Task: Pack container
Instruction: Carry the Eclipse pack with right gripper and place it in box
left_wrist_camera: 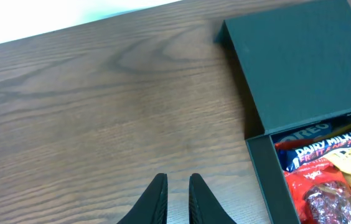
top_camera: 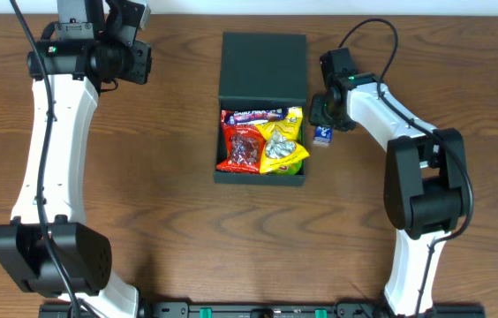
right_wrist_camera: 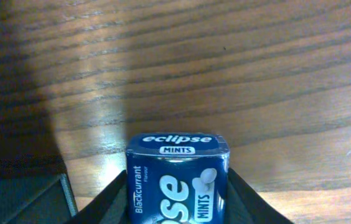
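Note:
The dark teal-black container stands open at the table's middle, its flat lid laid back behind it. Inside lie a red packet, a yellow packet and a blue-and-white packet. My right gripper is just right of the container, shut on a blue Eclipse mints tin that sits between its fingers above the wood. My left gripper hangs over bare table left of the container, its fingers almost together and holding nothing.
The container's lid lies flat on the wood at the far side. The left arm's white links run down the table's left side, the right arm's down the right. The table's front edge carries a black rail.

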